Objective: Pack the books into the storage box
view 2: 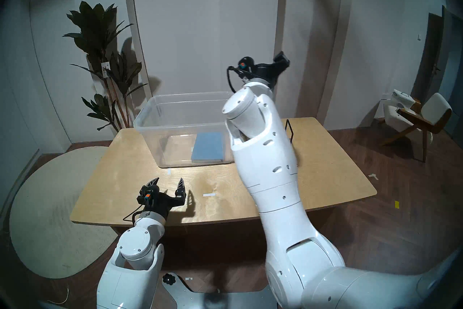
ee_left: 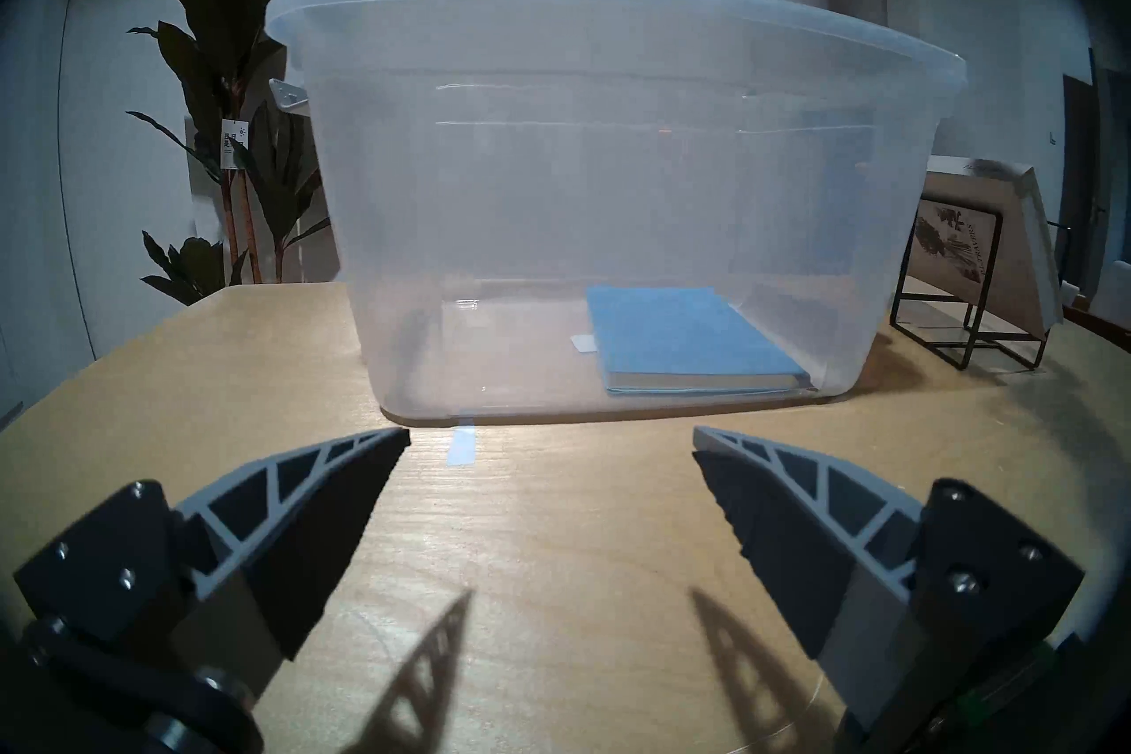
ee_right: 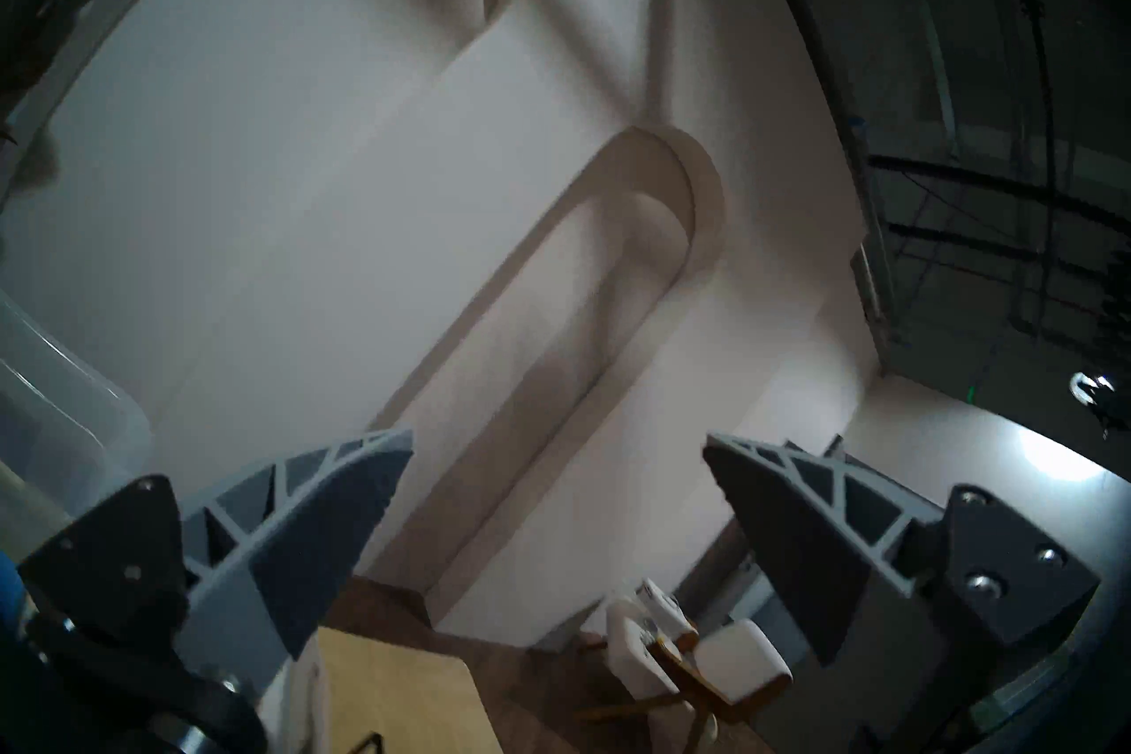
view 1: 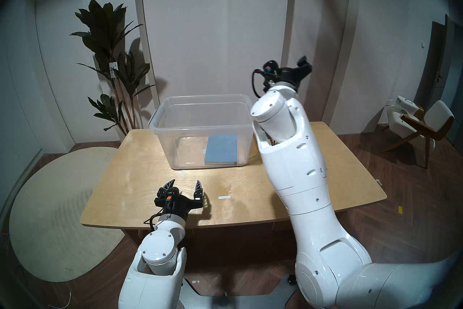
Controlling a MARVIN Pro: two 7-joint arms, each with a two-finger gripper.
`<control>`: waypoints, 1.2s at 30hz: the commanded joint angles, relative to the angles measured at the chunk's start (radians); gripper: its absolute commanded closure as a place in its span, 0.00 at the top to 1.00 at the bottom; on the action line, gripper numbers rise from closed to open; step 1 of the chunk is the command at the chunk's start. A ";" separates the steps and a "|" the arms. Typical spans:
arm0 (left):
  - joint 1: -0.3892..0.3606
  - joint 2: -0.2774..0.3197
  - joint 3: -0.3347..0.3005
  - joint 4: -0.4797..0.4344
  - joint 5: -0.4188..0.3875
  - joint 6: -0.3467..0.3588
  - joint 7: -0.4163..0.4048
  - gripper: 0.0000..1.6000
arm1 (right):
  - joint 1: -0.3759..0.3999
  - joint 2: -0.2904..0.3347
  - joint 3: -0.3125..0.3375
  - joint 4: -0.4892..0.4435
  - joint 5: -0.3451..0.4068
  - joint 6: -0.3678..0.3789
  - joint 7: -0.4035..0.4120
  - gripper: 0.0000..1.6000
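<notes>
Both grippers, left gripper (ee_left: 551, 444) and right gripper (ee_right: 557, 444), gape empty; one blue book (view 1: 221, 149) boxed, another seemingly racked (ee_left: 979, 251).

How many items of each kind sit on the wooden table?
Books: 2, the thin blue book in the tub and the beige illustrated book in the rack
Clear plastic storage tub: 1
Black wire rack: 1
Total: 4

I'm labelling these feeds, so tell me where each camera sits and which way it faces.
Head left: from above, down on the table and box; both arms show.
Head right: nearly the same, and shows some rack.
Left wrist: low over the table, facing the box, blue book and racked book; open left end effector.
Right wrist: high, tilted at the wall and chair; open right end effector.
Shared: the box.
</notes>
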 commanded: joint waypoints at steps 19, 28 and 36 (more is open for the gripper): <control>-0.134 0.032 0.178 0.047 0.073 0.024 -0.107 1.00 | -0.330 0.231 0.467 -0.182 0.261 0.082 -0.055 1.00; -0.222 0.032 0.248 0.068 0.099 0.042 -0.136 1.00 | -0.417 0.187 0.573 -0.244 0.418 -0.030 0.003 1.00; -0.300 0.020 0.297 0.104 0.105 0.077 -0.153 1.00 | -0.508 0.240 0.617 -0.221 0.521 -0.082 0.171 1.00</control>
